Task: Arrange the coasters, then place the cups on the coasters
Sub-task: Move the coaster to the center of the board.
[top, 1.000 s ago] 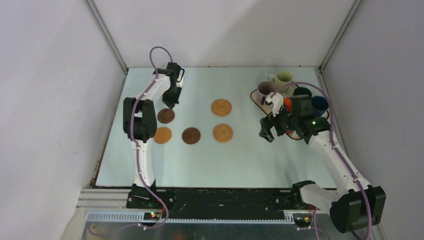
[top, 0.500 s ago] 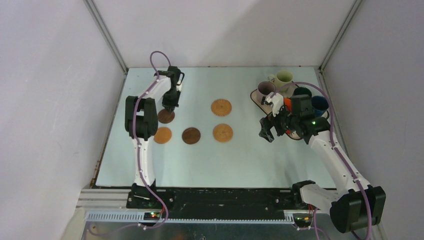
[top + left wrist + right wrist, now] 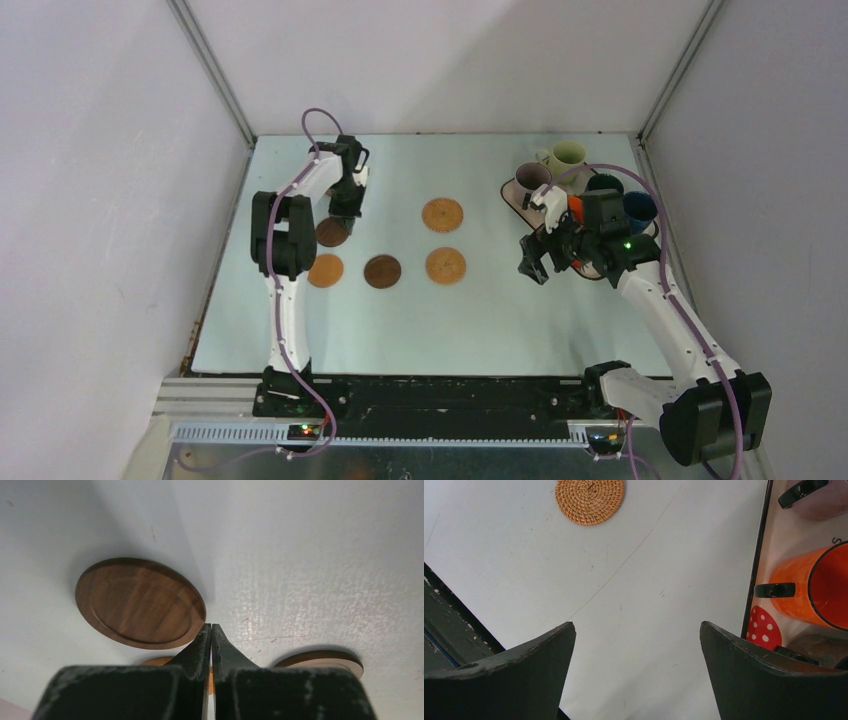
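1. Left gripper (image 3: 346, 203) (image 3: 210, 630): jaws pressed fully together with nothing between them. In the wrist view the two fingers meet with no gap.
2. Its tips sit just beside the rim of a dark brown coaster (image 3: 332, 232) (image 3: 140, 602), which lies flat on the table (image 3: 480, 320) in the far-left area. Whether tips and rim touch: cannot tell.
3. Other coasters, all flat on the table and apart from one another:
   - smooth tan coaster (image 3: 325, 270), just nearer than the dark one;
   - second dark brown coaster (image 3: 382, 271), to the right of the tan one;
   - two woven coasters, one farther (image 3: 442, 215) and one nearer (image 3: 446, 265), at mid-table.
4. The left wrist view also shows a brown disc edge-on at lower right (image 3: 322, 661). Which coaster it is: cannot tell.
5. Right gripper (image 3: 538, 262) (image 3: 636, 670): jaws spread wide and holding nothing, with bare table between the fingers. It hangs just left of the tray (image 3: 512, 200) (image 3: 760, 580).
6. One woven coaster lies ahead of the right gripper in its wrist view (image 3: 589, 495).
7. Cups, all on the tray at the far right:
   - mauve cup (image 3: 532, 180);
   - pale green cup (image 3: 568, 155);
   - dark green cup (image 3: 604, 183);
   - navy cup (image 3: 640, 208);
   - orange cup (image 3: 575, 207) (image 3: 819, 587), upright, with its black handle pointing at the tray's left rim.
8. No cup sits on a coaster.
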You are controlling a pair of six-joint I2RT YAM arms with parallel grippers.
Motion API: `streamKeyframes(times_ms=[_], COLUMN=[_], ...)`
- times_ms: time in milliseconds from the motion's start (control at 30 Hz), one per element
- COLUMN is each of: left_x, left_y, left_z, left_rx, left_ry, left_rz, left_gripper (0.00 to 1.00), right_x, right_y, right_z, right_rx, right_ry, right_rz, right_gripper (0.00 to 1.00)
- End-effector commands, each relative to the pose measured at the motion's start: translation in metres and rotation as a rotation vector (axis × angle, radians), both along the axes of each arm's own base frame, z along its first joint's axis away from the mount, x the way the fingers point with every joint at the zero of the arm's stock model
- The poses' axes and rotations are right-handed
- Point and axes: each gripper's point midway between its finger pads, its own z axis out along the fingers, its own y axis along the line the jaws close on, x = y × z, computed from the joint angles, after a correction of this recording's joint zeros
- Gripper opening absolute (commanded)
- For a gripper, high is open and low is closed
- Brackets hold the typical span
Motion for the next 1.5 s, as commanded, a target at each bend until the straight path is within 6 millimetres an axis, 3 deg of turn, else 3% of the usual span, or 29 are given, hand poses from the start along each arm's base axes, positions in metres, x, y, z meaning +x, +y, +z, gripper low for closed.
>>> streamKeyframes(times_ms=[0, 67, 233, 433, 600, 933, 1233, 1467], left_x=[0.001, 0.001, 0.002, 0.003, 0.002, -0.013, -0.025, -0.011], left_y=[-0.010, -0.011, -0.011, -0.010, -0.012, -0.038, -0.067, -0.101], left_z=[0.006, 0.006, 0.007, 0.012, 0.012, -0.010, -0.014, -0.003], left_rx=[-0.074, -0.078, -0.080, -0.087, -0.120, -0.268, -0.378, -0.398], left_ry=[0.005, 0.005, -0.006, -0.037, -0.032, 0.065, 0.113, 0.075], left_rz=[0.014, 0.013, 0.023, 0.051, 0.064, 0.059, -0.002, -0.120], left_gripper=[0.12, 0.28, 0.31, 0.60, 0.98, 1.00, 1.00, 1.00], right_x=[0.005, 0.006, 0.006, 0.006, 0.007, 0.009, 0.010, 0.010], right_y=[0.000, 0.000, 0.000, -0.001, -0.001, -0.003, -0.003, -0.006], right_z=[0.005, 0.005, 0.004, 0.003, 0.002, -0.002, -0.002, -0.001], right_rx=[0.015, 0.015, 0.014, 0.012, 0.011, -0.002, -0.007, -0.009], right_ry=[-0.021, -0.022, -0.019, -0.016, -0.014, -0.006, -0.009, -0.012], right_rz=[-0.011, -0.013, -0.014, -0.014, -0.014, -0.022, -0.026, -0.033], right_gripper=[1.00, 1.00, 1.00, 1.00, 1.00, 1.00, 1.00, 1.00])
